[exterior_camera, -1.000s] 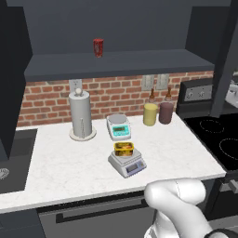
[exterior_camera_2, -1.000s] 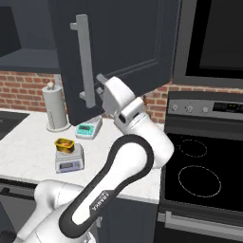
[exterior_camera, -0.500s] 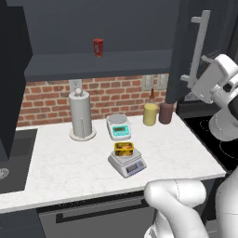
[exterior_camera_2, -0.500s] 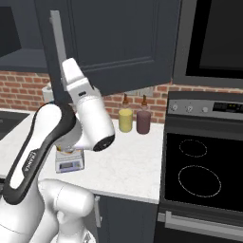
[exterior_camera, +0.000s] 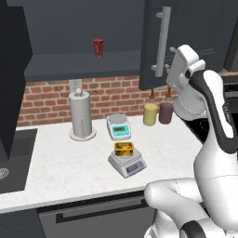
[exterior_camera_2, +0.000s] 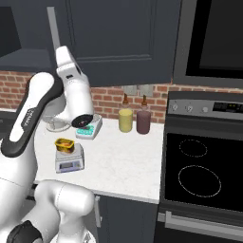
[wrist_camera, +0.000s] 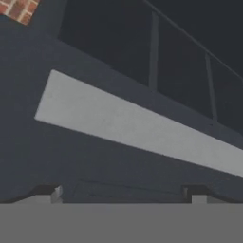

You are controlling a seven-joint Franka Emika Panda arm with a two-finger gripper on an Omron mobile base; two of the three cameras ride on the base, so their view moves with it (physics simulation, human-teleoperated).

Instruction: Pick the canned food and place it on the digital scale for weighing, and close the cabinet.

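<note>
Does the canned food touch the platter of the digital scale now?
Touching. In the left base view the canned food sits directly on the digital scale, no gap.

Red brick backsplash (exterior_camera: pixel 51 95) running across frame centre behind white marble counter (exterior_camera: pixel 69 162). Black stovetop (exterior_camera_2: pixel 199 166) sitting lower right; dark sink (exterior_camera: pixel 11 153) showing at left edge.

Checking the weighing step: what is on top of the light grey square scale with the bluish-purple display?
The low yellow tin with a dark brownish top sits on the light grey square scale. The tin covers the platter beneath it.
</note>
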